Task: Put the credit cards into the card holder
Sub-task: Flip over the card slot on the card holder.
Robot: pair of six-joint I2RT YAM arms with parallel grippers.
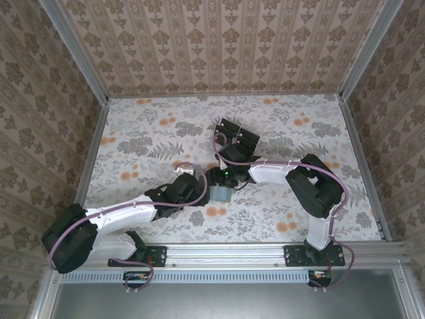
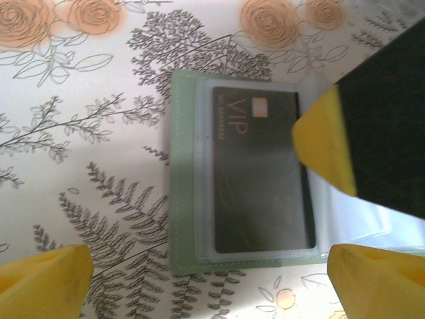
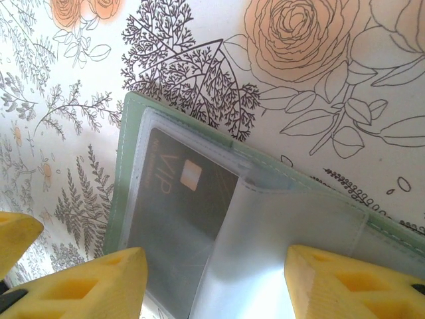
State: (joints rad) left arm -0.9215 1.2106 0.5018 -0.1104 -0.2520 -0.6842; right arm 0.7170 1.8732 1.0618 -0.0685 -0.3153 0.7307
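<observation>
On the left of the top view, the left arm [image 1: 119, 219] reaches from its base toward the middle of the floral table [image 1: 146, 133], meeting the right arm [image 1: 292, 176], which comes in from the other side. Behind where the 2 wrists meet, black credit cards [image 1: 236, 136] sit in 2 neat columns in a dark rack on the table, apart from both arms. In the left wrist view the left gripper [image 2: 209, 266] hovers over the card holder [image 2: 182, 173] with its 2 yellow fingers [image 2: 46, 282] spread wide at the bottom corners, holding nothing. The card holder lies flat and opened on the table, green border showing on the left, top and bottom. 1 black VIP card [image 2: 262, 176] sits inside its clear sleeve [image 2: 352, 222], gold lettering toward the left edge. To the right, 1 yellow fingertip [image 2: 325, 146] of the right gripper comes in over the card's right edge; cannot tell if it presses on it. In the right wrist view the right gripper [image 3: 212, 259] has its fingers [image 3: 86, 286] apart, not pinching. The card holder [image 3: 129, 133] lies below and the same card [image 3: 176, 212] shows under plastic. The loose flap of the clear sleeve [image 3: 279, 232] is between the 2 pads, and the right pad overlaps the flap.
</observation>
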